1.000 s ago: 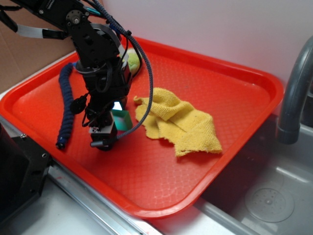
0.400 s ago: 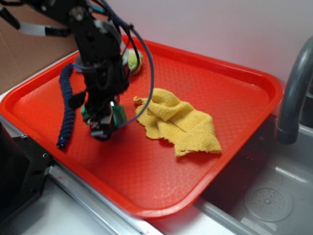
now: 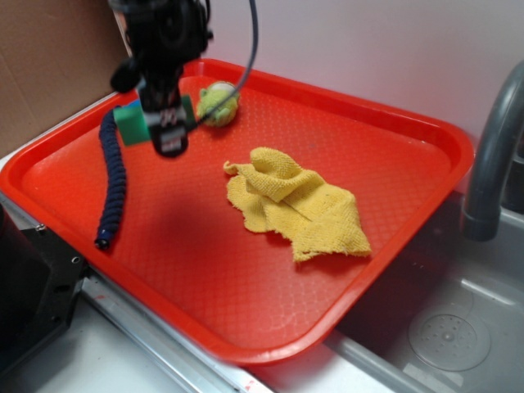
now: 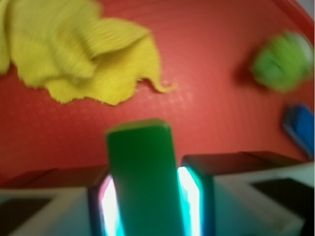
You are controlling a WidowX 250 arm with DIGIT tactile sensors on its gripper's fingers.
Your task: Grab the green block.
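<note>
- Pincer [image 3: 168,131] clenched on the green block [image 4: 142,177], held in the air above the red tray [image 3: 409,131] (its left end).
- Yellow cloth [image 3: 299,205] mid-tray; green plush toy [image 3: 218,102] near the far rim.

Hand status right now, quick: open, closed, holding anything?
Hand: closed on the green block, which is clamped between both fingers and lifted clear above the red tray.

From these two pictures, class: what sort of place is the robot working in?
Probably a kitchen sink counter, perhaps a mock-up: a grey faucet stands over a steel sink, and a red tray sits beside it.
</note>
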